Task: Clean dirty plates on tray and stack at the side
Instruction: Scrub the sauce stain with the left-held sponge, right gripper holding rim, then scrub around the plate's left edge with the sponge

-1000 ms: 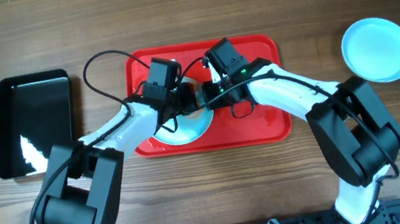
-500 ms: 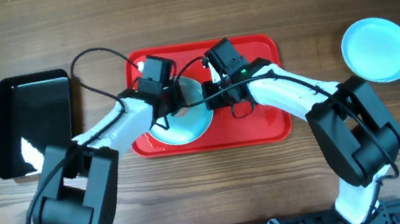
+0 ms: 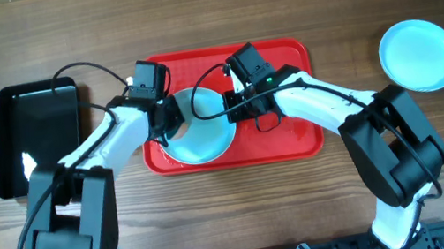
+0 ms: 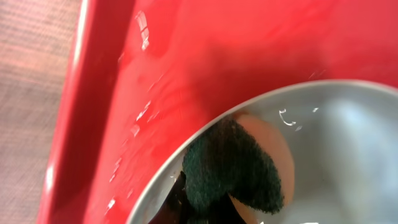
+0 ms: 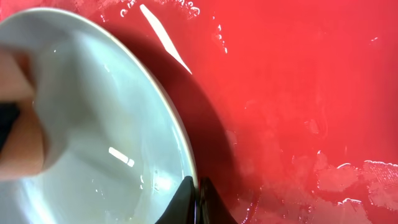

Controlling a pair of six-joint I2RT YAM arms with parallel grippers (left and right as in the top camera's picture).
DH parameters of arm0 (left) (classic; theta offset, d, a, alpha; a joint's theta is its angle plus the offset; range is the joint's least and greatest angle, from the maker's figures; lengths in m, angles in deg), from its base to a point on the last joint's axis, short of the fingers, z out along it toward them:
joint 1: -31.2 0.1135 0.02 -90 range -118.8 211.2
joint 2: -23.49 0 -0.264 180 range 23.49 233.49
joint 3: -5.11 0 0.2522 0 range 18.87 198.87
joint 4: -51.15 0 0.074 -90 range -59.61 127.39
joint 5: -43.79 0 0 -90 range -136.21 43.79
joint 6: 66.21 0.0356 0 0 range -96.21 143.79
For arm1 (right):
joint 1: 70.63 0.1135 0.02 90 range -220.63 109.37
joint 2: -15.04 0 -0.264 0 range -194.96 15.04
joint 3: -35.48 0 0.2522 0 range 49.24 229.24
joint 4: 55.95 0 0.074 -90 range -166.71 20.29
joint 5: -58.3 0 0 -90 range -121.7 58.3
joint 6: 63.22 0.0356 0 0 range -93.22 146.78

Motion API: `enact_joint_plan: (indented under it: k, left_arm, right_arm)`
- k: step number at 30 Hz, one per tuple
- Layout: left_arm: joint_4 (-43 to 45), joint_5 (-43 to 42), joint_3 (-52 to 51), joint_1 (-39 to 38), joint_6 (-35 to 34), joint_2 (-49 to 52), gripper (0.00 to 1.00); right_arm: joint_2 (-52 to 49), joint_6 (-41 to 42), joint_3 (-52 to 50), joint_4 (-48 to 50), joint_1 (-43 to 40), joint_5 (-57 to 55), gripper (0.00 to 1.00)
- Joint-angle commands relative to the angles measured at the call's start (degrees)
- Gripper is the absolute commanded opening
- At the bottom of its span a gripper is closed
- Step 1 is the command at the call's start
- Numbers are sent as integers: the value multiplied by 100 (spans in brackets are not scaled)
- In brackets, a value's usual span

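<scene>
Overhead view: one pale blue plate lies on the left half of the red tray. The right jaws are closed on its right rim. The right wrist view shows a dark shadow under that edge, so I judge that side is tipped up a little. The left jaws are closed on a sponge with a dark green face, which presses inside the plate near its left rim.

The pinch on the rim is thin, and the plate looks wet. If the sponge pushes hard sideways, the plate can slip out of the right jaws or slide on the tray, which also carries water drops. The sponge sits close to the edge, so it can run off the rim onto the tray. Both arms work very near each other, so they may touch.

A second plate rests on the brown wooden desk, well apart to the right. A glossy black tray lies left of the red one. No more of the room is visible.
</scene>
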Motion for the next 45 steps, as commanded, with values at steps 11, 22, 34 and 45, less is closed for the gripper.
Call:
enact_joint_plan:
  k: [11,22,34,45]
  left_arm:
    - [-46,-2087,-234,90,-11,-1207,4]
    - [468,-1453,-234,-715,-481,-568,4]
    - [-221,-81,-234,-750,-444,-151,4]
    - [-496,1659,-234,-748,144,-151,4]
  right_arm:
    - [-177,61,-13,-55,-68,-280,4]
    - [-177,61,-11,-55,-68,-278,4]
    - [-177,61,-13,-59,-68,-284,4]
    - [-177,68,-11,-61,-68,-323,4]
